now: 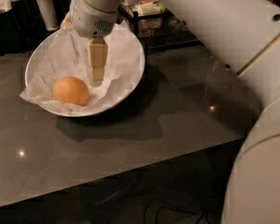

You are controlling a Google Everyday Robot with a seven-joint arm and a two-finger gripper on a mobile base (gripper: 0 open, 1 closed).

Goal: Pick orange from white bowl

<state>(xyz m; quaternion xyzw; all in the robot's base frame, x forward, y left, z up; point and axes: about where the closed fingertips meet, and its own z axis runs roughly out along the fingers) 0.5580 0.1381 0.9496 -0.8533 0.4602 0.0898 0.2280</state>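
The orange (71, 90) lies in the front left part of the white bowl (130, 45), on crumpled white paper. The bowl stands on a dark grey table (144, 129). My gripper (97, 74) hangs over the middle of the bowl, just right of the orange and apart from it, with its cream fingers (97, 59) pointing down. It holds nothing.
A white cup (46, 9) and dark clutter stand behind the bowl at the back left. A black rack with boxes (148, 13) stands at the back. My large white arm (224, 36) fills the right side. The table's front edge runs along the bottom.
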